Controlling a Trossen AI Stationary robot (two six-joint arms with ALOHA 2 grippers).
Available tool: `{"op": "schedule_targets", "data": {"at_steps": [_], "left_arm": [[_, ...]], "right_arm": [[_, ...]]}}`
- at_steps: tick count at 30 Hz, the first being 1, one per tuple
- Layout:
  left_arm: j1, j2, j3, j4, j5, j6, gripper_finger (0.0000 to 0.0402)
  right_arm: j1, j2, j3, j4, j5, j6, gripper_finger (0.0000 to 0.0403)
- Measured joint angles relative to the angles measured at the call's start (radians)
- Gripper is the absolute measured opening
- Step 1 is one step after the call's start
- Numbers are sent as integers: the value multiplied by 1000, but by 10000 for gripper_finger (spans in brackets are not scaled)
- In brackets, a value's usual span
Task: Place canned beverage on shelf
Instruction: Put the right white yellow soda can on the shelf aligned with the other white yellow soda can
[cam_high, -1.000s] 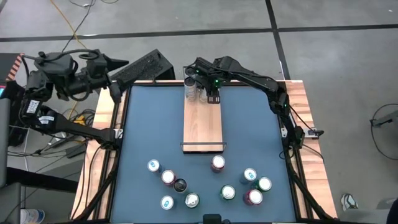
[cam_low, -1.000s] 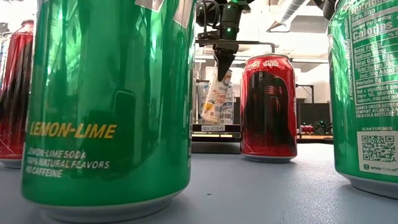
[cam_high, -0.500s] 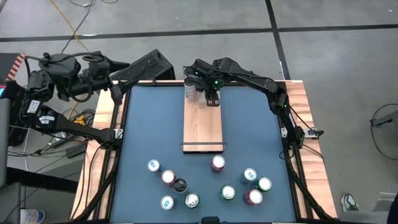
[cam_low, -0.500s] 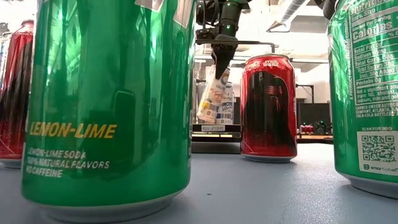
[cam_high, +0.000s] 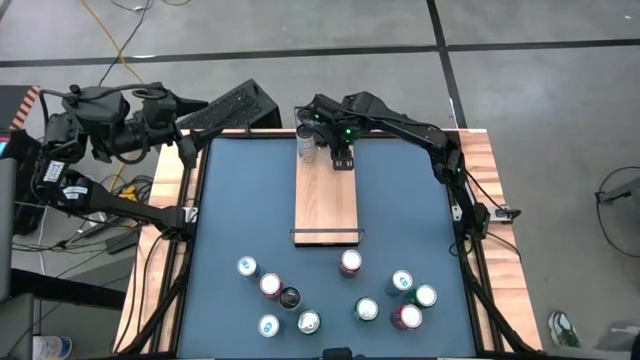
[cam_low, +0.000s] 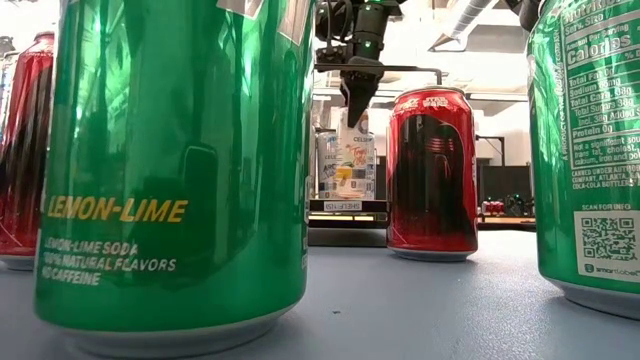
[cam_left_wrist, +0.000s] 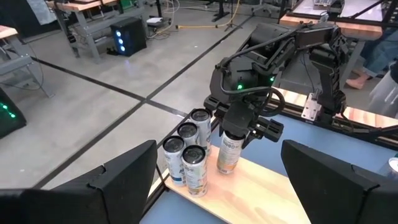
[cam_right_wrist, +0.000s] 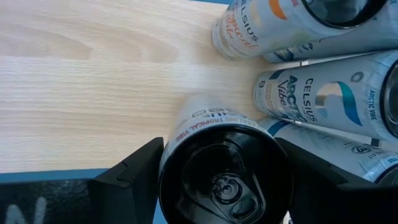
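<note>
Wood shelf (cam_high: 325, 200) | can (cam_left_wrist: 230, 151) upright now, was tilted | R gripper (cam_high: 340, 160) fingers parting round it, releasing | L gripper (cam_high: 190, 135) fingers apart, off tabletop | placement ~done

Black-topped can (cam_right_wrist: 217, 174) between tool fingers (cam_right_wrist: 130, 171), over shelf (cam_right_wrist: 93, 93).

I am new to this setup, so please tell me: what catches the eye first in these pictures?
The right gripper stands over a can upright on the shelf, beside four more cans at its far end. Loose cans crowd the table's near edge. The left gripper waits beyond the far left corner.
</note>
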Motion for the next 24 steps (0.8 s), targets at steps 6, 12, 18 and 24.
{"op": "schedule_targets", "data": {"at_steps": [6, 12, 18, 24], "left_arm": [[0, 0, 0, -3, 0, -5, 332], [0, 0, 0, -33, 1, -29, 332], [0, 0, 0, -45, 1, -41, 332], [0, 0, 0, -45, 1, -52, 332]], "right_arm": [[0, 0, 0, 5, 0, 0, 271], [0, 0, 0, 14, 0, 0, 273], [0, 0, 0, 44, 0, 0, 291], [-3, 0, 0, 46, -14, 0, 303]]}}
